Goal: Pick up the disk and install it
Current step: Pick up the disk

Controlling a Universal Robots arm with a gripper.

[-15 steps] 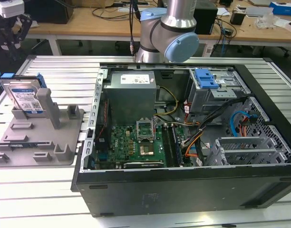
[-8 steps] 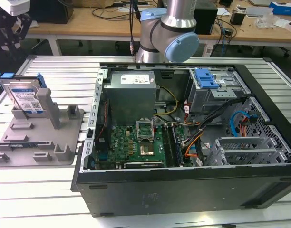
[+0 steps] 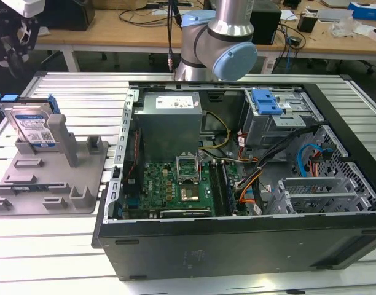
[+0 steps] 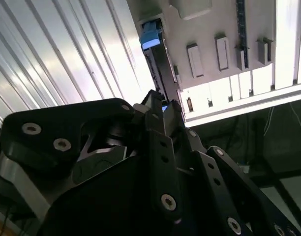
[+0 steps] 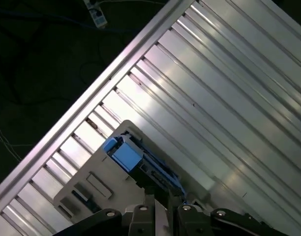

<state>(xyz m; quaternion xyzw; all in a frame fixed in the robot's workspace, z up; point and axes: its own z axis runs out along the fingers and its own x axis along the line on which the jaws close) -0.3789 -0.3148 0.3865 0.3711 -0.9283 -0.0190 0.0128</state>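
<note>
The disk is parked on edge in the grey stand, over on the exterior view's left and well apart from the open computer case. I reckon it's propped like that, leaning back a bit, so its thin top edge faces up and the claw can come down over it instead of having to pry it off the slatted table. The case lies on its side with the panel off, which I'd guess is so the drive cage with the small blue latch piece can be reached from above.

From my desk, the gripper is over the disk and has nothing in it. In both wrist views the fingers look a little parted, with the disk's edge running straight into the gap, but I honestly can't call how wide they are from that angle.

The exterior view gives me the label side and the layout. The second wrist view gives me the disk edge-on, its blue carrier end at the far side. The first wrist view shows that same blue end and the stand's corner on the slats.
</note>
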